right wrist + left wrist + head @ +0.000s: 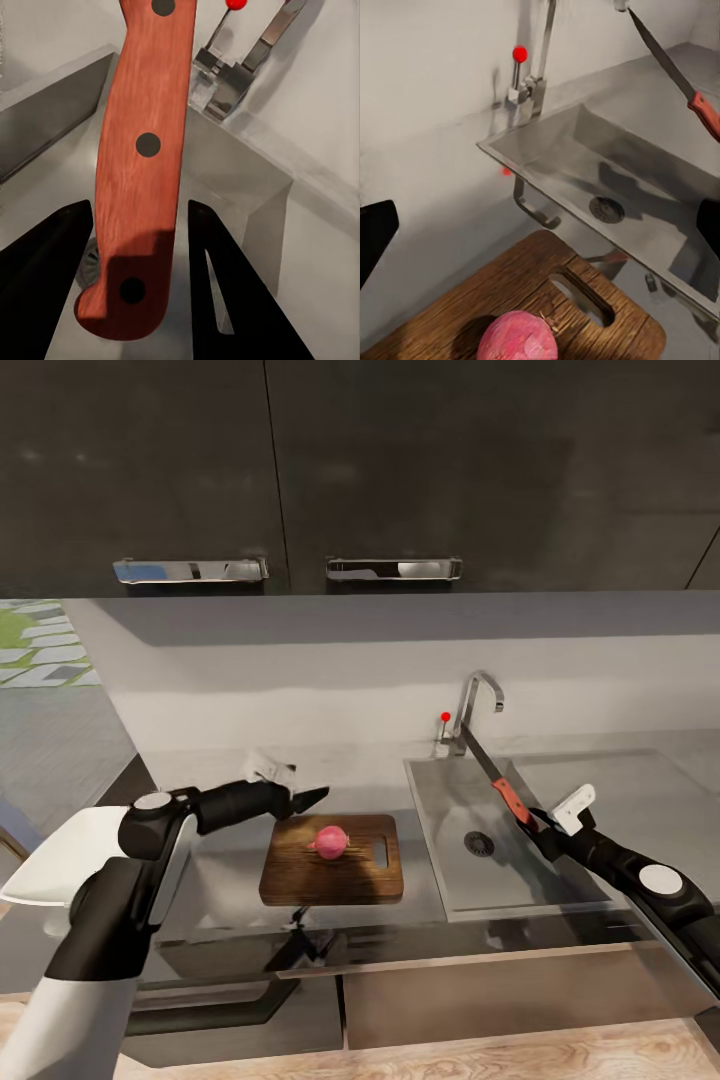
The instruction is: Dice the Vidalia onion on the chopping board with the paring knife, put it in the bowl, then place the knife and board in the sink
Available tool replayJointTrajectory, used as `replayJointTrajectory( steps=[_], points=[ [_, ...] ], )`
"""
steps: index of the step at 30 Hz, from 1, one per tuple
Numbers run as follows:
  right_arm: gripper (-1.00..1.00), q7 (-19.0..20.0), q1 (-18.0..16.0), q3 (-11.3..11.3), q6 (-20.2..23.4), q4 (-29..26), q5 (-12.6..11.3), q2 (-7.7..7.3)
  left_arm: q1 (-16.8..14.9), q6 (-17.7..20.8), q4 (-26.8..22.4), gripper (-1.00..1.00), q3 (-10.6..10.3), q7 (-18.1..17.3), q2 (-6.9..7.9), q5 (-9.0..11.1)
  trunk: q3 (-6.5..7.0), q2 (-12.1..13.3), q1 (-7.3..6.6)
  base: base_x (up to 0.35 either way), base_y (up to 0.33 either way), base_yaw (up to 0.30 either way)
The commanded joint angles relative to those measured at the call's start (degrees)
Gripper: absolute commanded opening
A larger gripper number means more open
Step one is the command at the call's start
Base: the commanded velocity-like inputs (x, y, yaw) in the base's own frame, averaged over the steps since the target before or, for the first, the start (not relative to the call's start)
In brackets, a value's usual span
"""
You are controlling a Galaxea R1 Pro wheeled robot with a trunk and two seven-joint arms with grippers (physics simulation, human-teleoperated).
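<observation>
Onion (331, 841) at rest on the board (300, 875), near its middle, left of the slot handle; out of the sink (470, 805) already, uncut as far as visible

Board flat on the countertop (215, 865), just left of the sink, long axis left to right, handle slot toward the sink

Knife (497, 778) held in the air over the sink, well right of the onion, long axis slanting from the handle at near right up to the blade tip at far left, close to the tap (478, 700)

Right gripper (537, 825) at the butt end of the red handle; in the right wrist view, dark fingers (45, 255) flank the handle on both sides with a small gap visible, so a light pinch rather than a full clamp, judged from this angle; contact itself not clearly resolved

Left gripper (305, 801) just beyond the far left corner of the board, nearer the onion than the right one; one dark finger (375, 240) at each side edge of the left wrist view, nothing between the fingers; spread wide

Coming move, as judged: knife carried left from the sink to the board, blade brought down across the onion; left arm placed to steady the bulb

Risk: round bulb free to roll on the board under a slanted blade

White bowl sighted at the far left
</observation>
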Motion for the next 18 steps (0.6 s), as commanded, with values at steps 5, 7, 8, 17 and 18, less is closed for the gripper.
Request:
replayJointTrajectory(
  steps=[5, 7, 8, 17, 18],
  points=[
    [-1.00, 0.09, -0.07, 0.08, 0.40, -0.07, -0.48, -0.05, 1.43, -5.18, 0.03, 1.00, 0.38, -0.09, 0.09, 0.20, -0.12, -0.13, 0.04, 0.000, 0.000, 0.000],
    [-1.00, 0.07, 0.31, -0.47, 0.61, -0.20, 0.21, -0.71, 2.08, -5.11, -0.63, 1.00, 0.98, -0.19, -0.56, 0.86, -0.12, -0.13, 0.04, 0.000, 0.000, 0.000],
    [-1.00, 0.06, 0.30, -0.49, 0.61, -0.24, 0.55, -1.03, 2.41, -5.10, -0.96, 1.00, 0.98, -0.19, -0.60, 1.11, -0.12, -0.13, 0.04, 0.000, 0.000, 0.000],
    [-1.00, -0.06, 0.36, 1.27, -0.90, -0.51, 0.94, -0.35, 4.53, -5.14, -0.81, 1.00, 1.00, -0.17, -0.77, 1.11, -0.12, -0.13, 0.04, 0.000, 0.000, 0.000],
    [-1.00, -0.06, 0.36, 1.32, -0.96, -0.51, 0.94, -0.03, 4.55, -5.14, -0.80, 1.00, 1.02, -0.17, -0.77, 1.11, -0.12, -0.13, 0.04, 0.000, 0.000, 0.000]
  ],
)
